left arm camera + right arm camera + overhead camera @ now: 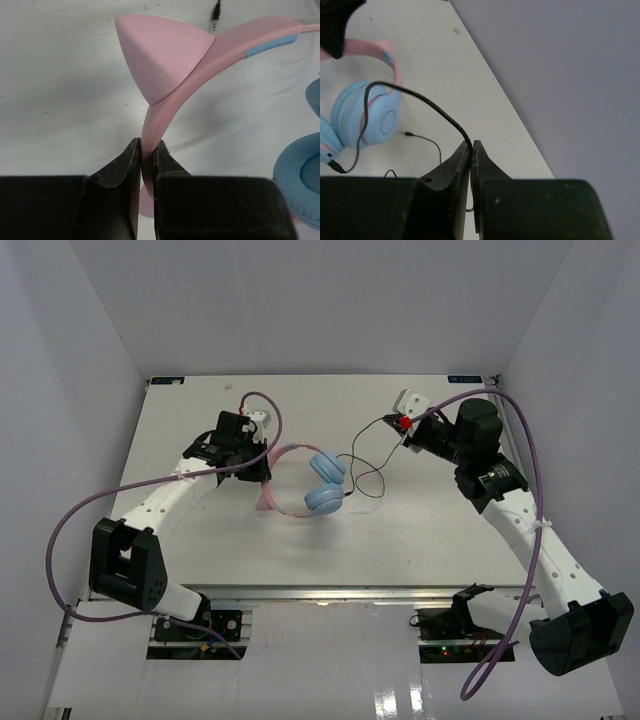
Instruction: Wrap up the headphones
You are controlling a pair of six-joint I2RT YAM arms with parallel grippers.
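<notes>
left jaws clamp pink headband (165, 115), right jaws pinch black cord (435, 107), purple cables (478, 394) nearby

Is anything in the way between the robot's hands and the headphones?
Nothing visible. The left gripper is clamped on the pink headband of the headphones, and the right gripper pinches their black cord.

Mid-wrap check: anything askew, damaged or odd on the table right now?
Nothing stands out. The left tool clamps the pink headband, the right tool pinches the black cord; the remaining cord lies slack on the table, plug end free.
</notes>
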